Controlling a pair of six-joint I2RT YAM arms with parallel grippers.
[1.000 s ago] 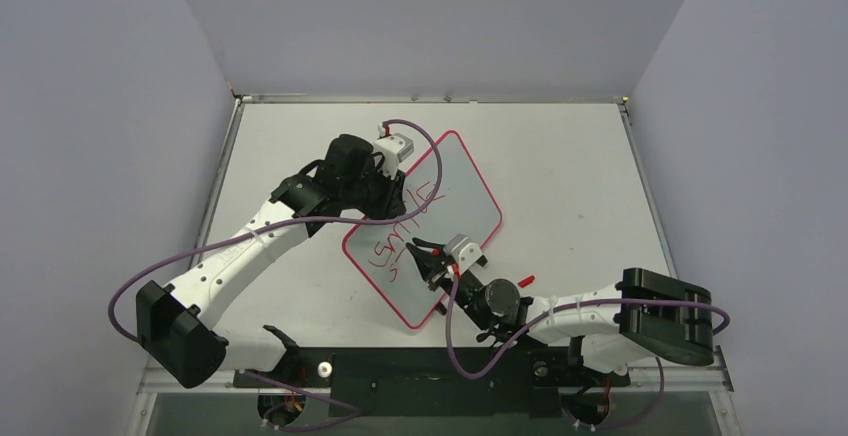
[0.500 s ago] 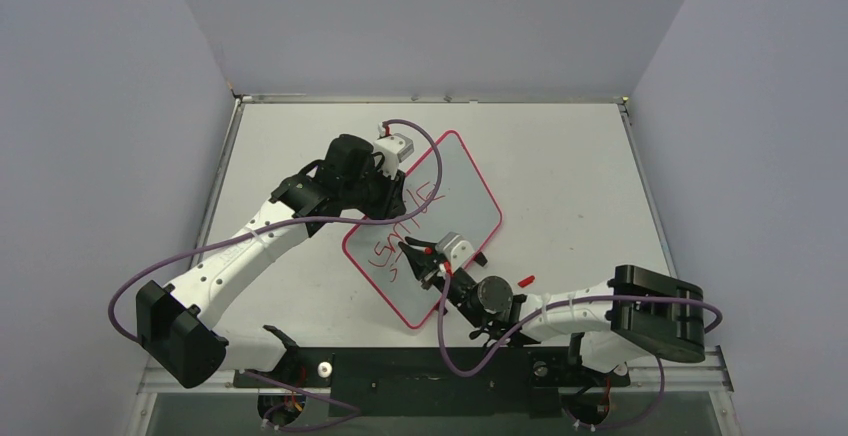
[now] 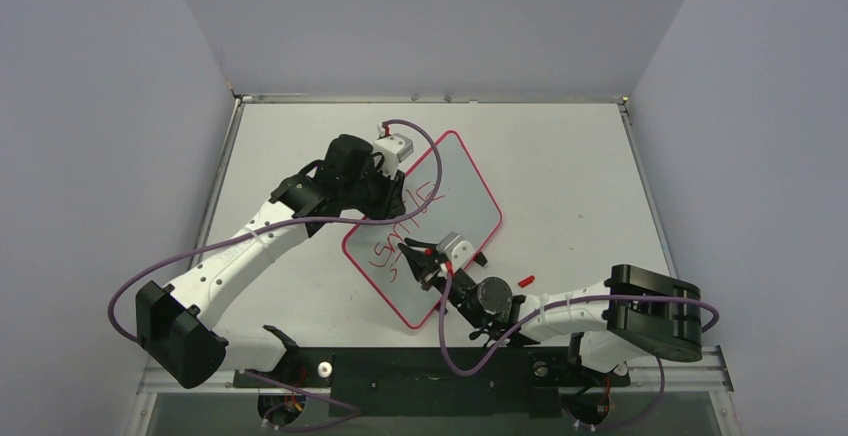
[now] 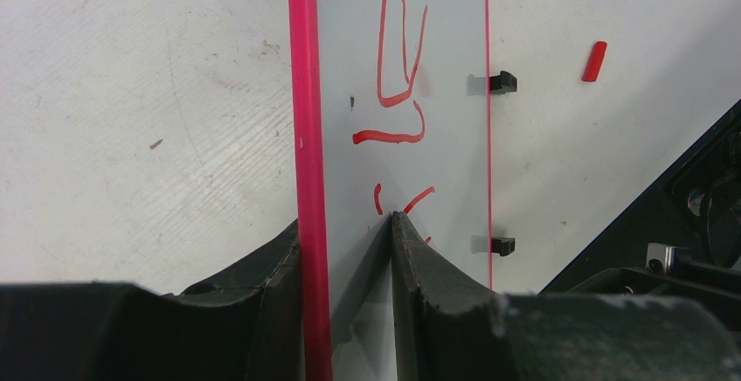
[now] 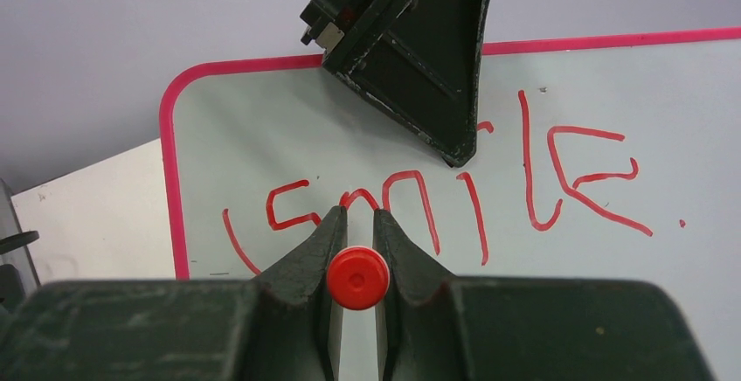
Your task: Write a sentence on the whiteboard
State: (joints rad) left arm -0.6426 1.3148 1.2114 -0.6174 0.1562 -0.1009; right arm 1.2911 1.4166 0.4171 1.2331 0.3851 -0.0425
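Note:
The whiteboard (image 3: 455, 191) is propped up slantwise in the middle of the table, with a thin pink border. The sentence (image 3: 405, 221) is red marker lettering that reads "Smile" (image 5: 472, 215), with a short red stroke below it. My left gripper (image 3: 392, 191) is shut on the board's pink far-left edge (image 4: 308, 136), one finger on each face. My right gripper (image 3: 408, 249) is shut on a red marker (image 5: 358, 278), seen end-on between the fingers. It hovers low over the board just under the word's first letters. The marker's tip is hidden.
A loose red cap (image 3: 526, 280) lies on the table right of the board, also in the left wrist view (image 4: 593, 60). Two black clips (image 4: 502, 82) sit on the board's right edge. Grey walls close in the table on three sides.
My right gripper has slid left along the board with the marker, mostly in the first half second. The left gripper and the board have stayed put.

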